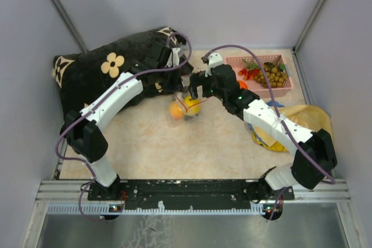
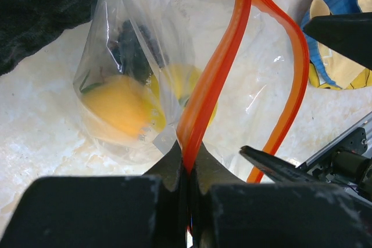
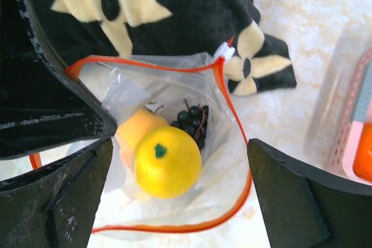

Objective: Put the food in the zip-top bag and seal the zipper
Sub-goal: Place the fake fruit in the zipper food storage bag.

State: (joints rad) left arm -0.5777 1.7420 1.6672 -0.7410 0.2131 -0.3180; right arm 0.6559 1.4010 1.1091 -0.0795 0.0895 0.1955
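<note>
Left hand [image 2: 189, 169]: jaws pinched tight on the zipper [image 2: 209, 91], holding one end of the orange-red strip so the bag [image 2: 139, 56] hangs from it. Right hand [image 3: 177, 196]: jaws spread wide, straddling the bag's open mouth from above, gripping nothing. Bag: clear, crinkly, mouth gaping, at mid-counter [image 1: 174, 143] between the two hands; white slider tab [image 3: 222, 51] at the far end of the zipper. Contents: yellow fruit [image 3: 167, 161] uppermost, orange fruit [image 3: 136, 132] beneath and beside it, bunch of dark berries [image 3: 195, 120] against the far wall. Black cushion [image 1: 110, 68] with cream flowers, back left, just beyond the bag. Pink basket [image 1: 286, 85], back right, holding tan-brown balls [image 1: 274, 76], red pieces [image 1: 249, 74] and an orange item [image 1: 242, 85]. Yellow-and-blue cloth [image 1: 302, 117], right side, partly under the right arm
</note>
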